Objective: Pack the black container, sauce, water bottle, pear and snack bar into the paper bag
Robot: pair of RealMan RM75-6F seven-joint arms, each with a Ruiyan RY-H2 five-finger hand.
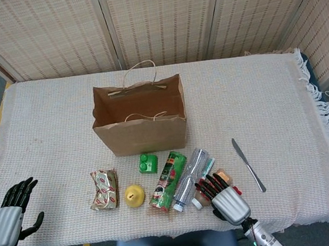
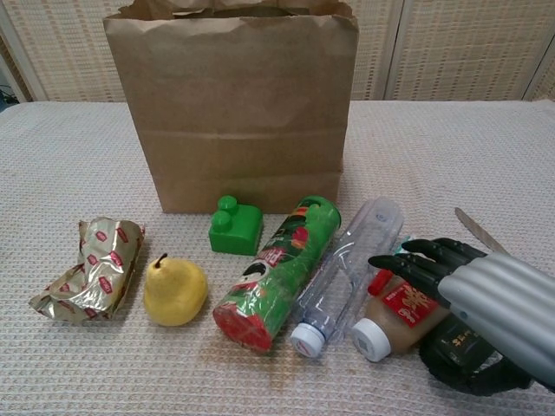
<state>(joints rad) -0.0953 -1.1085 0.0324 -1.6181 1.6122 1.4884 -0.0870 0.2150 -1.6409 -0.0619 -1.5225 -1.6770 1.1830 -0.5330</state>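
The black container (image 2: 464, 348) lies on the cloth under the palm of my right hand (image 2: 486, 299), whose straight, spread fingers reach over the sauce bottle (image 2: 392, 314); the thumb curves along the container's near side. Left of the sauce lie the clear water bottle (image 2: 347, 267), then the yellow pear (image 2: 175, 290) and the gold-wrapped snack bar (image 2: 91, 269). The brown paper bag (image 1: 140, 117) stands open and upright behind them. My left hand (image 1: 8, 212) hovers open at the table's near left corner, holding nothing.
A green snack can (image 2: 277, 273) lies between the pear and the water bottle. A green block (image 2: 235, 227) sits in front of the bag. A red marker (image 2: 381, 280) rests by the sauce, and a knife (image 1: 248, 165) lies to the right.
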